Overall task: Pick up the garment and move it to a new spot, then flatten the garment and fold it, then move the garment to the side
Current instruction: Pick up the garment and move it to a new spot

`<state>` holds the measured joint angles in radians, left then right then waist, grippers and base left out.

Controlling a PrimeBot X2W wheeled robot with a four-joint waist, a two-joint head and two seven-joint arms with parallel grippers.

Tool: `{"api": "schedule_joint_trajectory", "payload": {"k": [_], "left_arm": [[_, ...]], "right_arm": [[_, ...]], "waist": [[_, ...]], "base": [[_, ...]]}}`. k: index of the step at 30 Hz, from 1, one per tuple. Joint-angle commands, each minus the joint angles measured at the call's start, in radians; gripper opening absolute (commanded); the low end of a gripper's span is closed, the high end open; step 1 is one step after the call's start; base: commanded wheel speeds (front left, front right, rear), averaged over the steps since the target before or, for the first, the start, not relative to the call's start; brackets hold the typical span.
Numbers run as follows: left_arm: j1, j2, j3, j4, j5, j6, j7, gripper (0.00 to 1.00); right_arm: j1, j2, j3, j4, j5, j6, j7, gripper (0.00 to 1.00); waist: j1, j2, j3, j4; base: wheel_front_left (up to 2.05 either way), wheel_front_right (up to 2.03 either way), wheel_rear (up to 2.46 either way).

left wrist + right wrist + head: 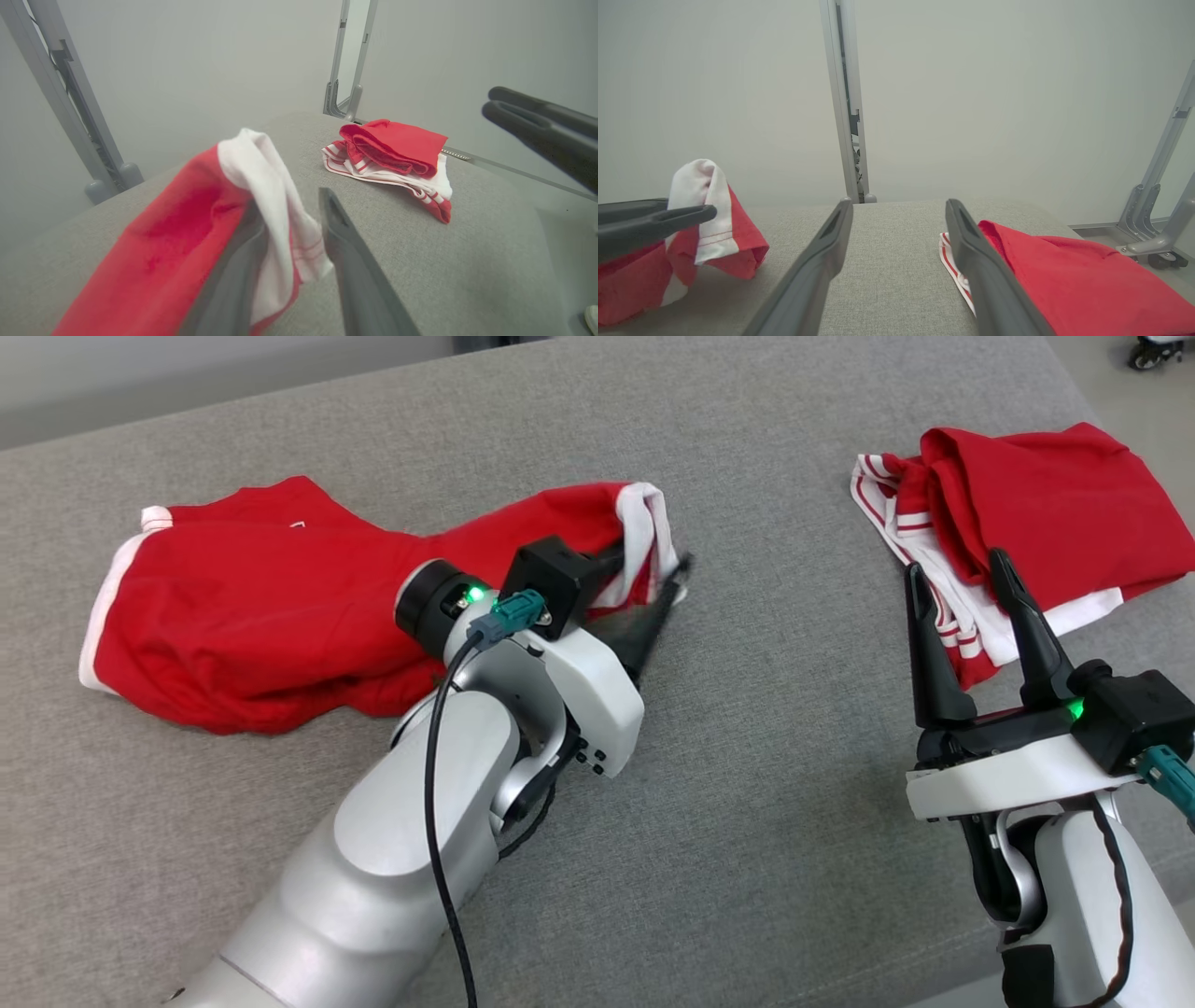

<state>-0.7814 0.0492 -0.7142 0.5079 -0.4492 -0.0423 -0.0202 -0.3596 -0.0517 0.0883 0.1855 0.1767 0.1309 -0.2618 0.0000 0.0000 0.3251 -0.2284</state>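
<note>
Right gripper [957,565] is hovering over the front right of the grey fabric worktop [747,803], fingers spreading wide with nothing between them, tips overlapping the near edge of a folded red-and-white garment [1046,495]. Left gripper [653,569] is reaching in from the front left to mid-worktop, fingers standing slightly parted, the white cuff of the red garment [252,607] draping against one finger without being pinched. Red garment is lying crumpled across the left half, the folded one sitting toward the far right corner.
</note>
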Motion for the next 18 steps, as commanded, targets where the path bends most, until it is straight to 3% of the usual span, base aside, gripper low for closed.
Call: {"api": "schedule_joint_trajectory", "payload": {"k": [1, 9, 18], "left_arm": [[0.001, 0.005, -0.01, 0.005, -0.027, 0.012, -0.016, 1.0], [-0.001, 0.015, 0.026, 0.023, -0.107, 0.03, -0.099, 1.0], [0.069, 0.115, 0.108, -0.014, -0.126, 0.061, -0.2, 1.0]], "right_arm": [[0.004, -0.001, -0.005, 0.003, 0.0, 0.0, -0.005, 1.0], [0.022, -0.002, -0.004, 0.01, -0.021, 0.0, -0.005, 1.0], [0.051, -0.031, 0.0, 0.02, -0.033, 0.0, -0.005, 1.0]], "waist": [[0.0, 0.0, -0.01, 0.013], [0.0, 0.0, -0.062, 0.11], [0.0, 0.0, -0.135, 0.22]], "base": [[0.0, 0.0, 0.0], [0.0, 0.0, 0.0], [0.0, 0.0, 0.0]]}}
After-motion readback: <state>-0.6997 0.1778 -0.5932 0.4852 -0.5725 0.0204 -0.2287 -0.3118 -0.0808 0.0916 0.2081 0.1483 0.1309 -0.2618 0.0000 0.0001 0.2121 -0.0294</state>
